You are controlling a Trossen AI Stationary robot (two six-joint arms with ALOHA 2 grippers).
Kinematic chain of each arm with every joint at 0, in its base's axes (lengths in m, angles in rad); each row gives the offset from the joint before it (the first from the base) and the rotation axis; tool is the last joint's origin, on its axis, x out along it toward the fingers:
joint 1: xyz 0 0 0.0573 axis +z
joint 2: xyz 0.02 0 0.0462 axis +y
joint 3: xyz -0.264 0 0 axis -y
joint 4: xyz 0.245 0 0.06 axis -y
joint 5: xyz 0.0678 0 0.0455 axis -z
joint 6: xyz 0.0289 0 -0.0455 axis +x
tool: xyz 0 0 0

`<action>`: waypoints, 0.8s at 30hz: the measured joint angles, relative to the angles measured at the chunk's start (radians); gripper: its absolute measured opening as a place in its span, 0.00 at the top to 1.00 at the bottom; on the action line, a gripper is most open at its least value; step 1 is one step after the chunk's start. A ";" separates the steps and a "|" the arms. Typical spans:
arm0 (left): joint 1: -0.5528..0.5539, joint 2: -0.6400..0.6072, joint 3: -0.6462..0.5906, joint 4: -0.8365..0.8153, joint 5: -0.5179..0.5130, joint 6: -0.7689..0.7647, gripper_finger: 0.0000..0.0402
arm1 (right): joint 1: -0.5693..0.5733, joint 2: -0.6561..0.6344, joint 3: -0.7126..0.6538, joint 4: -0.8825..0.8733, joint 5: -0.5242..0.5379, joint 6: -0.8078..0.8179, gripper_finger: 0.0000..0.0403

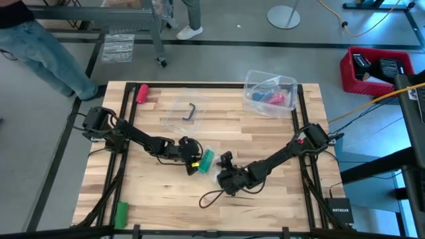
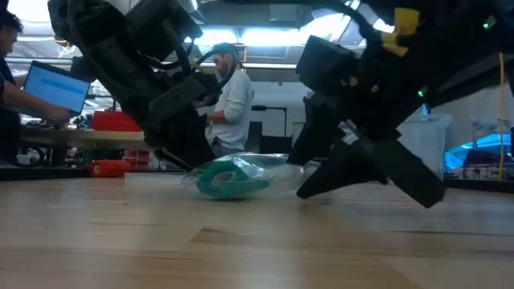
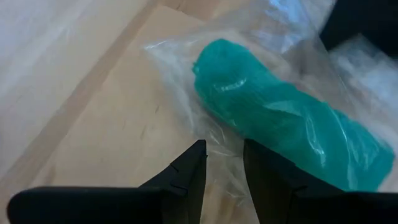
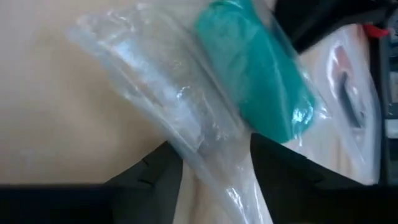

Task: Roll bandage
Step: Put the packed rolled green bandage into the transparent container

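The teal-green bandage [image 1: 207,160] is a compact roll inside a clear plastic bag [image 3: 186,68] that lies on the wooden table [image 1: 153,199] near its middle. My left gripper [image 3: 224,158] is open at the bag's left side, slanting down, with the film's loose edge between its fingertips. My right gripper [image 4: 214,152] is open at the bag's right side, also slanting down, astride the bag's empty clear end [image 4: 186,118]. In the low view the bandage [image 2: 229,178] rests on the tabletop between both grippers. My left gripper has the bag's loose film edge [image 3: 225,149] between its open fingers; I cannot tell whether they touch it. My right gripper has the bag's empty clear end [image 4: 214,168] running between its open fingers and filling the gap. That end is not pinched flat, and the bag lies on the table.
A pink-red roll [image 1: 142,93] lies at the far left, and a brighter green roll [image 1: 120,214] at the near left edge. A clear lid with a black handle [image 1: 190,111] and a clear box [image 1: 269,93] sit at the back. A black cable loop [image 1: 214,198] lies near the right gripper.
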 joint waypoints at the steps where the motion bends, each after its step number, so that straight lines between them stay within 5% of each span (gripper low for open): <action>1: 0.000 0.001 0.000 -0.001 0.001 0.000 0.75 | 0.005 0.000 -0.001 -0.002 0.009 0.000 0.53; 12: 0.000 -0.005 0.000 -0.013 0.001 0.034 0.75 | 0.025 -0.005 0.004 -0.015 -0.030 0.026 0.96; 17: 0.000 -0.099 0.001 -0.097 0.001 0.058 0.75 | 0.023 -0.085 0.040 -0.146 -0.035 0.108 0.95; 24: -0.008 -0.332 0.002 -0.318 -0.106 0.111 0.75 | -0.040 -0.359 0.076 -0.441 0.017 0.170 0.97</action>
